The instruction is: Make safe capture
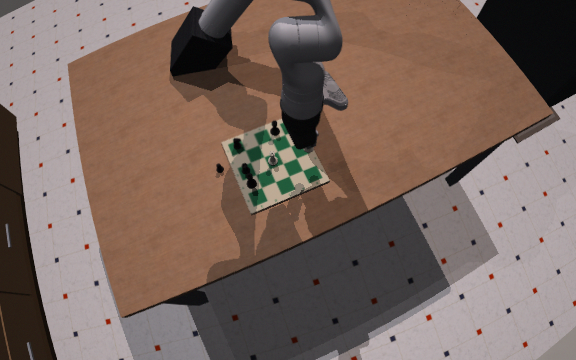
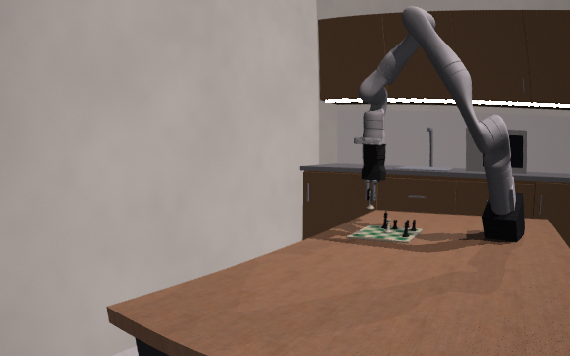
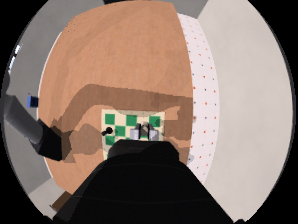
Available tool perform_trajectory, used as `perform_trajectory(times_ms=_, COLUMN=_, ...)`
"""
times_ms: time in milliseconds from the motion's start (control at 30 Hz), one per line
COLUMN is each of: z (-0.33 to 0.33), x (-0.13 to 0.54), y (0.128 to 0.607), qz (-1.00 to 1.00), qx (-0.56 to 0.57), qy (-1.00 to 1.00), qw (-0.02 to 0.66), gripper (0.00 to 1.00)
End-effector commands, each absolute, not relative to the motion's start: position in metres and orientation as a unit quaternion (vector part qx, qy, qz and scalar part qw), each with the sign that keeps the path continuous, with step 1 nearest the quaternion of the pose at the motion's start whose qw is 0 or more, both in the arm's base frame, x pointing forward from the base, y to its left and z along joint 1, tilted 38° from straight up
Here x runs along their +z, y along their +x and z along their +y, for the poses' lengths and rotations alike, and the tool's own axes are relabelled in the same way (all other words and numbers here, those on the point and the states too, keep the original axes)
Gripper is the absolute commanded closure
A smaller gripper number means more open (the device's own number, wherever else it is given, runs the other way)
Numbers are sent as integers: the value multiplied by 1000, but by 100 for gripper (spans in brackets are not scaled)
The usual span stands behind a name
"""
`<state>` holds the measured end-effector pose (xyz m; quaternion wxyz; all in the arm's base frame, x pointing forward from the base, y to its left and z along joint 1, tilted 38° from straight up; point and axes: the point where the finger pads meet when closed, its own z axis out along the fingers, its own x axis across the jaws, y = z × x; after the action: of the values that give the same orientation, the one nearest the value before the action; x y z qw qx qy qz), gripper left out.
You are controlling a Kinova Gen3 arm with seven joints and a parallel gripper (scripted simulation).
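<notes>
A green and cream chessboard (image 1: 276, 167) lies on the brown table; it also shows in the exterior view (image 2: 385, 232) and the wrist view (image 3: 132, 127). My gripper (image 2: 370, 202) hangs high above the board, shut on a small white piece (image 2: 370, 207). In the overhead view the gripper (image 1: 306, 145) is over the board's far right part. A white piece (image 1: 272, 160) stands near the board's middle. Black pieces stand on the board at the far edge (image 1: 274, 129) and along the left side (image 1: 238, 145), (image 1: 251, 182). One black piece (image 1: 219, 169) stands upright on the table left of the board.
The arm's black base (image 1: 197, 47) stands at the table's far side. The table's edge (image 1: 320, 235) runs close in front of the board. Kitchen cabinets (image 2: 426, 198) stand behind the table.
</notes>
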<state>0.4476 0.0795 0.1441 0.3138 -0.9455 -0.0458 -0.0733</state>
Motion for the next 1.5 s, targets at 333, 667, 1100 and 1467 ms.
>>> perform_trajectory(times_ms=333, z=110, x=107, y=449, qz=-48, qx=-70, qy=-945, qw=316, gripper=100)
perform_trajectory(times_ms=667, z=131, x=78, y=453, qz=-48, qx=-70, qy=-945, qw=316, gripper=100)
perform_trajectory(times_ms=1100, z=133, x=75, y=453, qz=-48, qx=-70, qy=-945, qw=316, gripper=100)
perform_trajectory(times_ms=1467, z=133, x=75, y=453, qz=-48, qx=-70, qy=-945, qw=316, gripper=100)
